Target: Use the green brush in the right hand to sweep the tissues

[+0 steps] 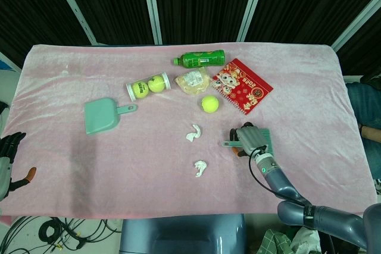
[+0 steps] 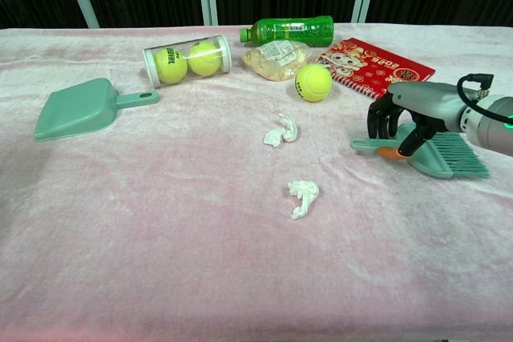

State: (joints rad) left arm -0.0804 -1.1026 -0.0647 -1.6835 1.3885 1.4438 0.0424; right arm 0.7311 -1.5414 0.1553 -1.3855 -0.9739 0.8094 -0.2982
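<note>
My right hand [image 2: 405,122] [image 1: 250,139] grips the green brush [image 2: 445,155] low over the pink cloth at the right. The brush handle points left and its bristles point right, close to the cloth. Two crumpled white tissues lie to its left: one tissue [image 2: 280,130] [image 1: 193,132] near the middle, the other tissue [image 2: 303,196] [image 1: 200,168] nearer the front. My left hand [image 1: 11,159] hangs off the table's left edge in the head view with fingers apart, holding nothing.
A green dustpan [image 2: 78,110] lies at the left. Behind the tissues are a tube of tennis balls [image 2: 187,60], a loose tennis ball [image 2: 313,82], a snack bag [image 2: 275,59], a green bottle [image 2: 290,30] and a red booklet [image 2: 375,65].
</note>
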